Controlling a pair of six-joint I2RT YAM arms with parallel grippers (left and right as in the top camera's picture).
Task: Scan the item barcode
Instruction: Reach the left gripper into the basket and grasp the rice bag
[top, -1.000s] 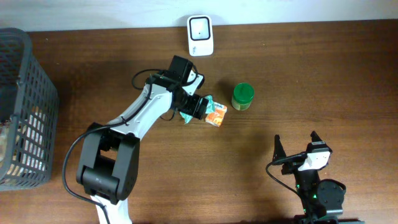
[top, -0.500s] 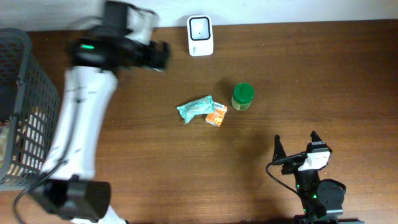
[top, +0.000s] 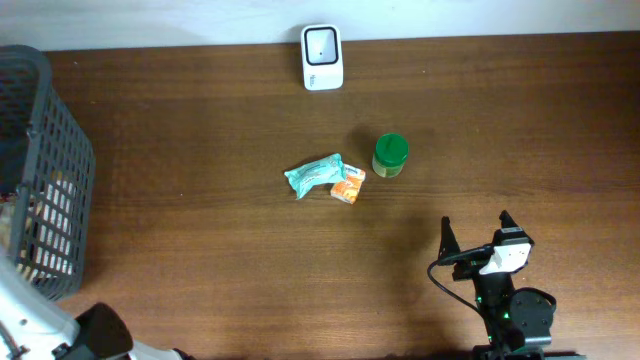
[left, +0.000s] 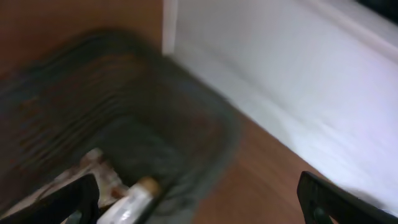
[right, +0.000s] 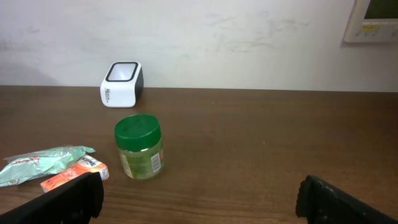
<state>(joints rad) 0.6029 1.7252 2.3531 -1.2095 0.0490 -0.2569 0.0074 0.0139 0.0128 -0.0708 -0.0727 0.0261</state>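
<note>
1. I see a brown wooden table (top: 200, 120) from above, with a pale wall along its far edge.
2. A dark grey mesh basket (top: 62, 130) stands at the left edge. Through its side I make out pale packaged items (top: 40, 215), too indistinct to name.
3. The left wrist view is blurred. It looks down into the basket, where a pale bottle-like thing with a tan cap (left: 140, 188) lies among light wrappers.
4. The left gripper (left: 202, 200) hangs above the basket with its fingers spread wide and nothing between them.
5. A small white barcode scanner with a dark window (top: 322, 57) stands at the far edge, near the centre.
6. A crumpled teal plastic packet (top: 314, 174) lies mid-table. A small orange carton (top: 348, 185) rests against its right end.
7. A clear jar with a green screw lid (top: 390, 155) stands upright just right of the carton, apart from it.
8. The right gripper (top: 477, 228) sits at the near right, well apart from the items, fingers spread wide and empty.
</note>
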